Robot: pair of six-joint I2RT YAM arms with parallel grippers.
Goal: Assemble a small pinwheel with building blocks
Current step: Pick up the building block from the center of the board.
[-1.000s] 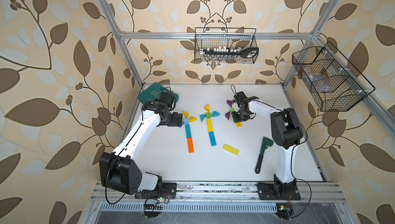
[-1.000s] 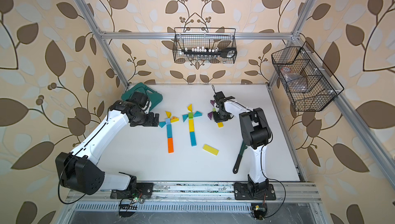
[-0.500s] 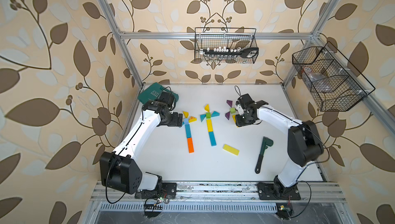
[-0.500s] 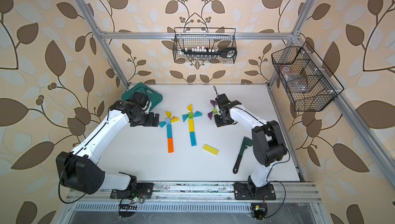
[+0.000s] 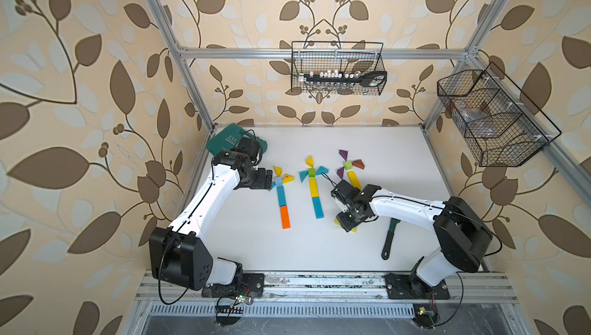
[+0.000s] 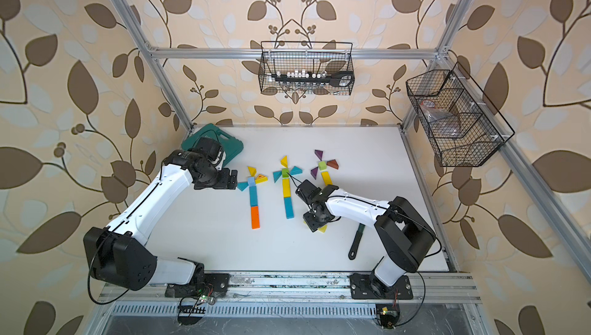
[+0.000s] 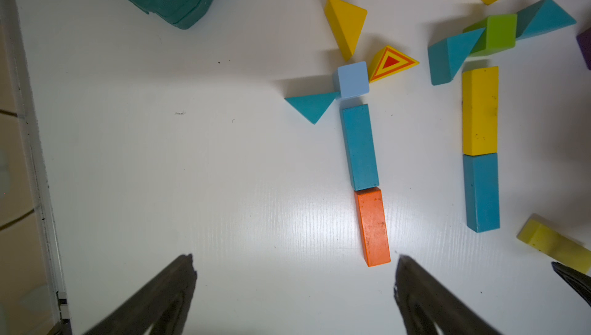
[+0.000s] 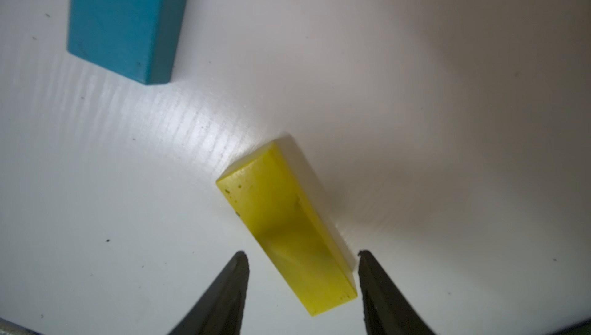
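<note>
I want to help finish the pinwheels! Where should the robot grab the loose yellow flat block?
Pinch the loose yellow flat block across its narrow width, on its two long side faces, coming straight down from above. It lies flat on the white table, probably too long to span endwise; the right gripper's open jaws flank it there.

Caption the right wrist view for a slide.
Open right gripper poised around a loose yellow bar on the white table, teal bar beyond.
</note>
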